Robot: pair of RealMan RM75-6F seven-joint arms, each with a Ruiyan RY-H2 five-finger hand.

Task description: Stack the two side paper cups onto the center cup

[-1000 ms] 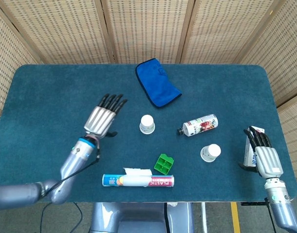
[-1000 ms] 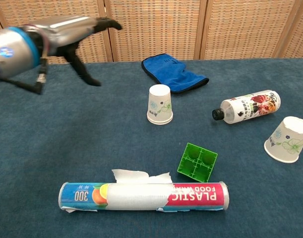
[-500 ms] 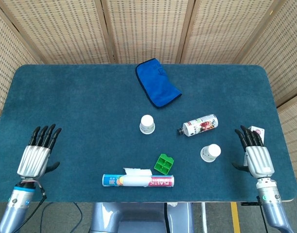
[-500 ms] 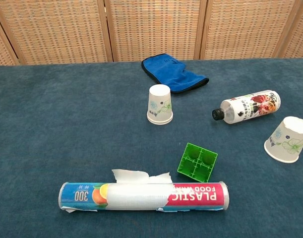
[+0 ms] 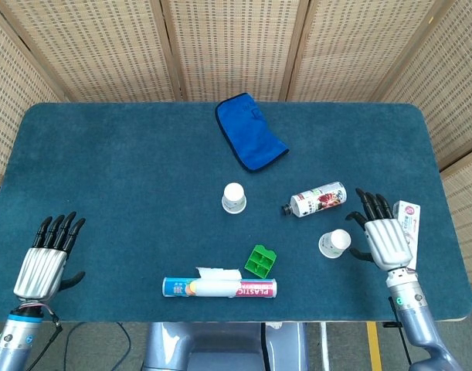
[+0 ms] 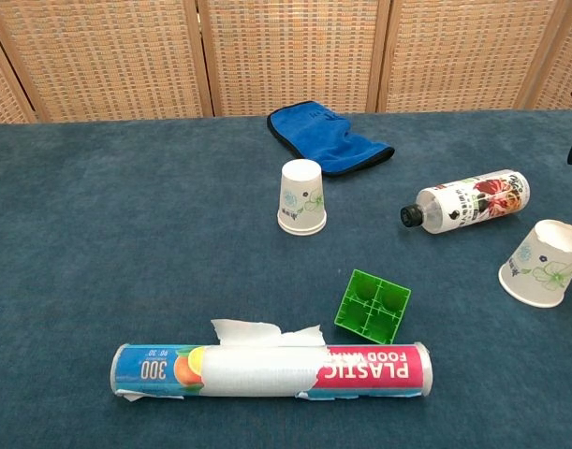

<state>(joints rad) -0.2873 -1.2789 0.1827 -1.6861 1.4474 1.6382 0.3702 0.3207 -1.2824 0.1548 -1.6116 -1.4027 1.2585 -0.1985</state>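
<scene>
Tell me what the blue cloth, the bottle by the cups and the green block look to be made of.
Blue cloth: soft fabric, probably microfibre; it lies folded with a stitched edge. Bottle: likely plastic with a glossy printed label and a dark cap; the look leaves that open. Green block: rigid moulded plastic, judging by its even colour and ribbed compartments.

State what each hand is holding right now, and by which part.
Nothing is held. The left hand is open near the table's front edge; the right hand is open beside the side paper cup, not gripping it.
</scene>
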